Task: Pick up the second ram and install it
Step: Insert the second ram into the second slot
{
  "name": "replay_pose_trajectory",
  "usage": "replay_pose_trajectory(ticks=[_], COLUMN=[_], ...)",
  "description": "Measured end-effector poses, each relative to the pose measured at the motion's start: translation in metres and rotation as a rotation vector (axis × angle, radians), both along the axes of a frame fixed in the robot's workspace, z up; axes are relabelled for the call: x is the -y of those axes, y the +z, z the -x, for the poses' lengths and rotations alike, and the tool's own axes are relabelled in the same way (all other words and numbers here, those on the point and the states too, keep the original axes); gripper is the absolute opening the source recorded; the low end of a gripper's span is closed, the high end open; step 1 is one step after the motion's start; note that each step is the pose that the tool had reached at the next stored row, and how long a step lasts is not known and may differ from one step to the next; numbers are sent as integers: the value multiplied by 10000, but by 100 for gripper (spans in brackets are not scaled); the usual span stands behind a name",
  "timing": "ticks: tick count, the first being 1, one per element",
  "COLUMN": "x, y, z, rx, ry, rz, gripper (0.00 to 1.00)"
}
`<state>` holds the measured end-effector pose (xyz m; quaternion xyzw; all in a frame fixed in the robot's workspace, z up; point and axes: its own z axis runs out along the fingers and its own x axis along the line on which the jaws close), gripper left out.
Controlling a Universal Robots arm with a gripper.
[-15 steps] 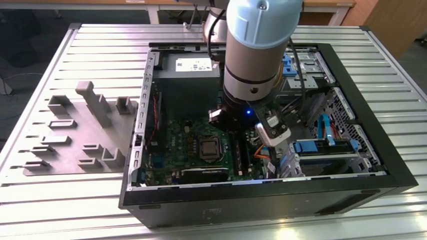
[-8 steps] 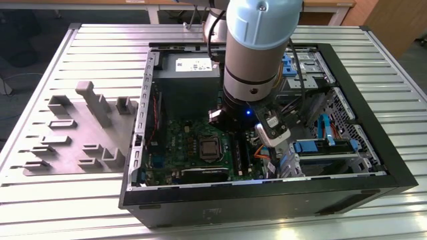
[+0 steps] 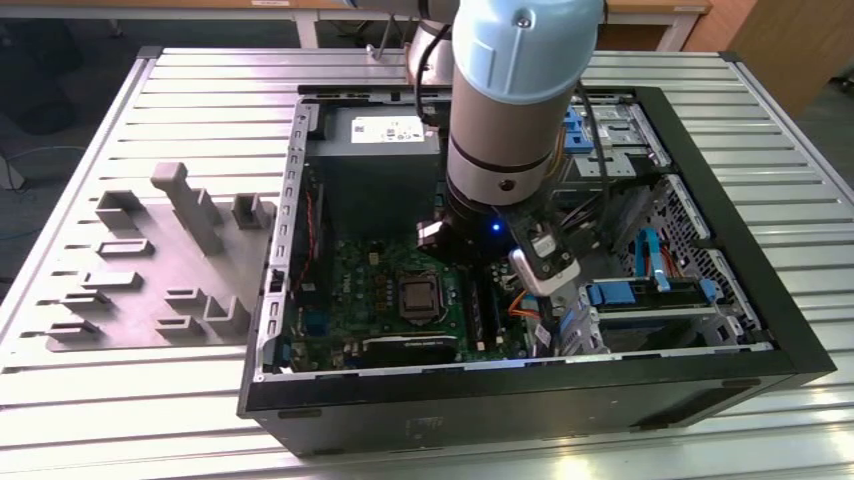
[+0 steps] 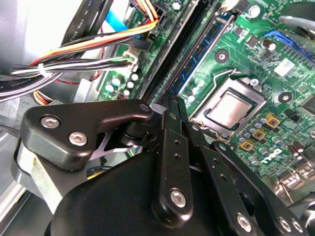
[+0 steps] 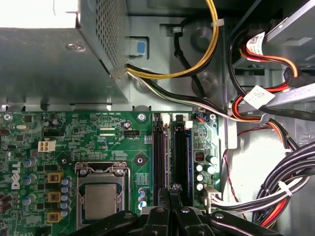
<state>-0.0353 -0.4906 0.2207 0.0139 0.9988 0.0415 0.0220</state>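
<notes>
Gripper is down inside the open black PC case, over the memory slots, on the exterior view's right of the square metal CPU socket.

Claw: in both wrist views the black fingers are drawn nearly together, with only a sliver between the tips. I see nothing pinched there. Can't tell whether the tips are touching the stick.

The second ram, as I read it, is the long thin dark blue-green strip standing edge-up in the slot row. It lies just beside the long black empty slots and runs away from the fingertips toward the far end of the green motherboard. It's narrow, flat and rigid. The second wrist view shows its blue-green face at an angle. No label visible from here, but dark chips show along that face. Can't tell whether it's fully latched.

To seat it well, my take:
- keep the push straight down along the stick's plane, no sideways lean
- load it evenly so neither end rides high
- stay off the neighbouring slots and the bundled black, red and yellow cables just to the side

The grey plastic fixture plate sits outside the case on the exterior view's left. I see no stick on it.
</notes>
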Motion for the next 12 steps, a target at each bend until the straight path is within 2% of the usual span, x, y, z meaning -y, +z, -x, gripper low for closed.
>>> replay_pose_trajectory(ticks=[12], x=[0], y=[-62], z=[1], rx=[-2], ry=[0], rz=[3], gripper=[12])
